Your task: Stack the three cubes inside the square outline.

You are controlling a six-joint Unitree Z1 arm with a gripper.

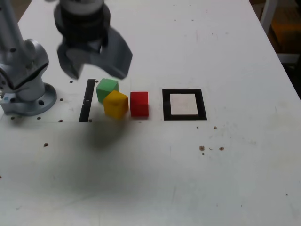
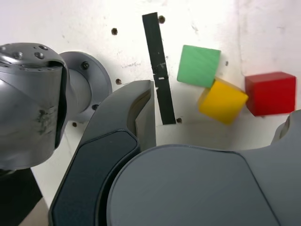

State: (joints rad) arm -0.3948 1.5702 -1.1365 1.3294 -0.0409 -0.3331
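Hovering over the cube cluster, the Z1's gripper (image 2: 217, 110) stands wide, jaws well parted and nothing between the tips. One arm only at work, so no choice of nearer hand.

Relation that matters: in the wrist view the yellow cube (image 2: 223, 101) shows in the span between the two jaws. The gripper is above the table (image 1: 235, 165) and, judging by the exterior view, the yellow cube lies below it and somewhat to that view's right. Cubes have no long axis; what counts is the turn of the faces. Yellow sits skewed against its neighbours, a corner at or very near the green cube (image 2: 199, 66); the red cube (image 1: 139, 104) is just beside it on the exterior view's right. Contact or hairline gap, cannot tell. A descent here likely needs the jaws matched to yellow's faces, or a finger may nudge green or red.

Square outline (image 1: 185, 117): to the exterior view's right of red, a short way apart, no cube inside. Stack not begun; first pick seems the step in hand. Black strip (image 1: 87, 101) lies on the other side of the cluster.

Hard to make out: gripper blurred in the exterior view, fingertip height uncertain. Outline not visible in the wrist view; the gripper's own body covers much of the foreground there.
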